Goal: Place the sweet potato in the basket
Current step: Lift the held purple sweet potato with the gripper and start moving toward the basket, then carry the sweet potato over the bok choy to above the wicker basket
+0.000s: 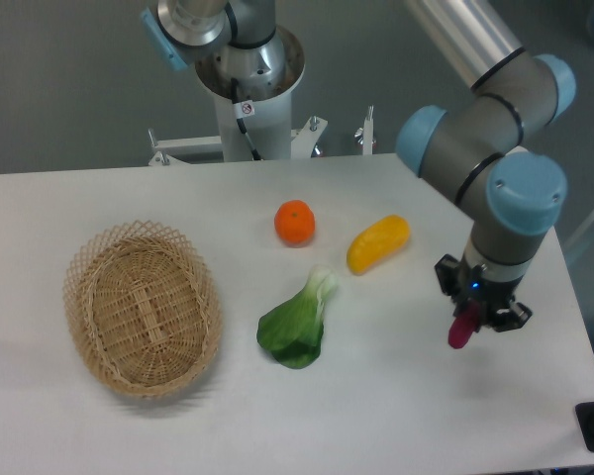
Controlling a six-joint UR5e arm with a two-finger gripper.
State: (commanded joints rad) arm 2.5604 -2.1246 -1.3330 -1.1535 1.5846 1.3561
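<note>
The sweet potato (462, 328), a slim magenta tuber, is held roughly level at the table's right side (one end hidden); the basket (143, 308), oval tan wicker, sits empty far left

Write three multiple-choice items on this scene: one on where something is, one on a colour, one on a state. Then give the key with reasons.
1. Where is the oval woven tan wicker basket?
A. On the left part of the white table
B. On the table's right edge
C. Under the gripper

2. What colour is the plump oblong vegetable beside the round orange fruit?
A. Green
B. Yellow-orange
C. Purple

3. What is the state of the slim magenta sweet potato?
A. Lying in the basket
B. Resting beside the leafy green bok choy
C. Held in the gripper

Key: 1 A, the basket sits far left; 2 B, its skin is yellow-orange; 3 C, the tuber is held in the closed fingers, far right of the basket.
</note>
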